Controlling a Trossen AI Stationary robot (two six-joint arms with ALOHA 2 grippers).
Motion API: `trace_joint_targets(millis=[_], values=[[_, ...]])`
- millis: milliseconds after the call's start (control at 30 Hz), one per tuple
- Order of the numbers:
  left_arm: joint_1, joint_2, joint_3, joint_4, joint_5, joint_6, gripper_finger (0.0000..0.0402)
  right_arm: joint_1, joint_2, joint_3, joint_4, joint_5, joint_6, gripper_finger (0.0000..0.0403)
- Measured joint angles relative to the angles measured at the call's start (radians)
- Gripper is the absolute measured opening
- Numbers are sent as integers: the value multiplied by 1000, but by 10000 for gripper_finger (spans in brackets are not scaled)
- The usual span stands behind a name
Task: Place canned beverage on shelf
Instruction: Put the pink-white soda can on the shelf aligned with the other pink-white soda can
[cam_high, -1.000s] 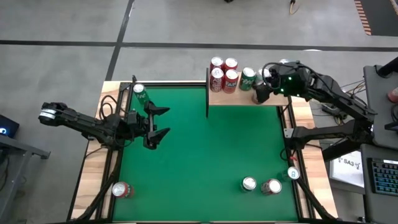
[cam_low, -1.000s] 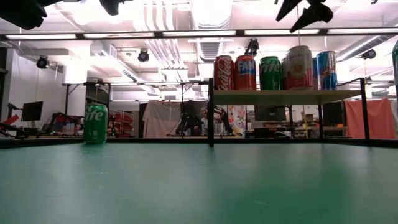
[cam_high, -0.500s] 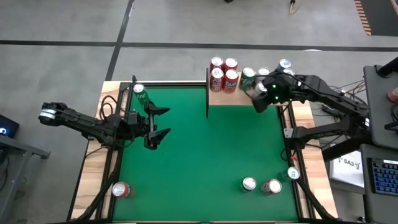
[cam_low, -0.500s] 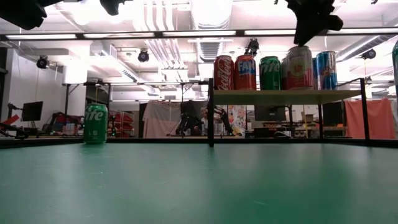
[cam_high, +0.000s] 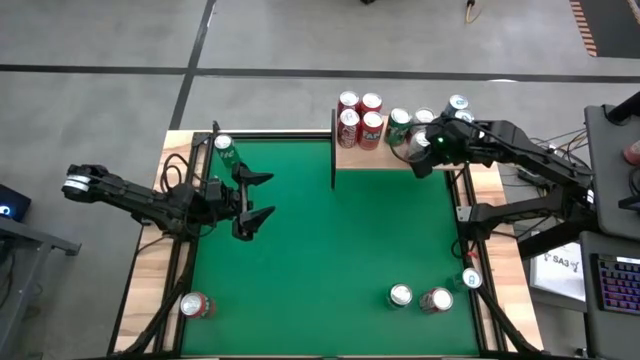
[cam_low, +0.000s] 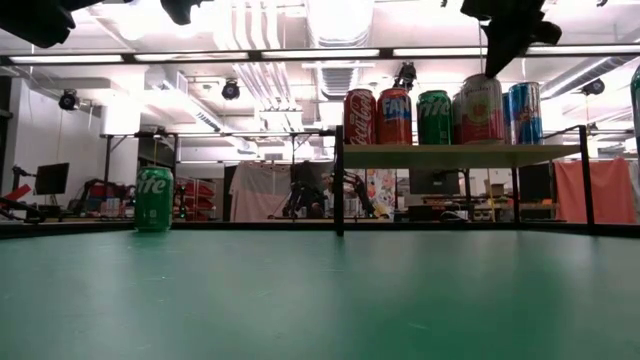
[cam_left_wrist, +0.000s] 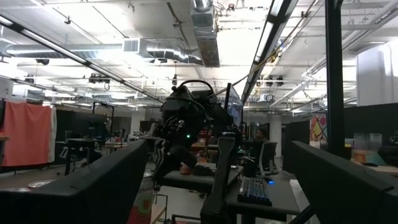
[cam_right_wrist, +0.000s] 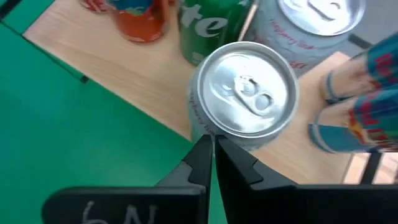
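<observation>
The shelf (cam_high: 385, 158), a light-wood board on black posts, stands at the table's far edge and carries several cans. Among them are red ones (cam_high: 360, 112), a green one (cam_high: 399, 120) and a blue one (cam_high: 457, 103). My right gripper (cam_right_wrist: 211, 144) is shut and points steeply down over a silver-topped pale can (cam_right_wrist: 244, 94). This can stands upright near the shelf's front edge, and the low view shows the gripper (cam_low: 497, 68) just above it (cam_low: 482, 108). My left gripper (cam_high: 256, 196) waits open over the table's left side. A green can (cam_high: 225, 150) stands upright behind it. My right gripper's shut fingertips (cam_right_wrist: 202, 149) stand at the near rim (cam_right_wrist: 208, 132) of the silver-topped can, coming from above at a slant. I cannot tell whether they touch it. The can stands upright on the shelf board.
Near the table's front edge are a red can (cam_high: 196, 305) at the left and three cans (cam_high: 400, 295) (cam_high: 437, 299) (cam_high: 471, 279) at the right. A black post (cam_high: 333, 150) marks the shelf's left end. Green felt (cam_high: 330, 250) lies open in the middle.
My right gripper has shut with nothing between its fingers. It has tipped further downward and sunk a little over the shelf's cans. The cans have stayed where they stood.
</observation>
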Motion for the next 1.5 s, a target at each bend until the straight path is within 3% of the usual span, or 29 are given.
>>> trace_joint_targets(millis=[333,700,933,1500], values=[[0,0,0,-1,0,0,377,-4,-3,0,-20,135,2,13],[0,0,0,-2,0,0,377,-4,-8,58,-39,140,43,13],[0,0,0,-2,0,8,377,-4,-3,88,116,164,-35,13],[0,0,0,-2,0,9,377,-4,123,76,126,229,-43,12]])
